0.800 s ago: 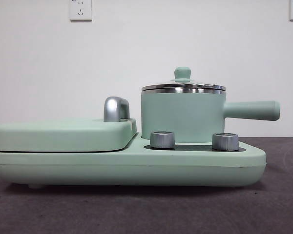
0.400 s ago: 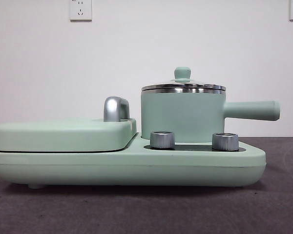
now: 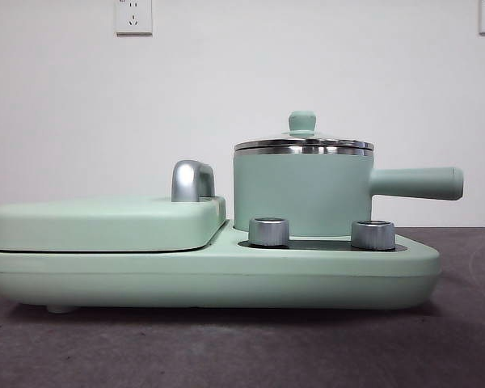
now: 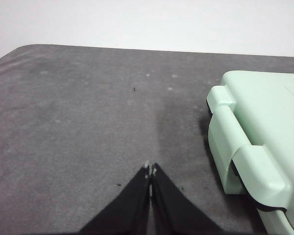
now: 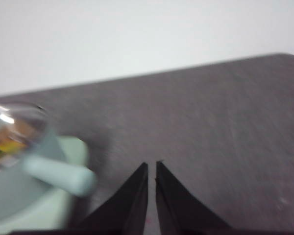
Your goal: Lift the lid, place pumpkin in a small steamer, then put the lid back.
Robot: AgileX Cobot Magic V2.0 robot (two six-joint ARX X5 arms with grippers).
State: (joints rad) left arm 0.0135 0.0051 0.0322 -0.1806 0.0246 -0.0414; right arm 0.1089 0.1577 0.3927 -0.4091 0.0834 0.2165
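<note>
Lid [image 3: 303, 144] on small steamer [image 3: 301, 194], apart from both closed, empty jaws over bare table [image 4: 78, 122].

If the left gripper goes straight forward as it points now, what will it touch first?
Probably nothing: ahead of the left gripper, jaws shut, only bare table shows up to the wall. The green cooker stands off to one side.
</note>
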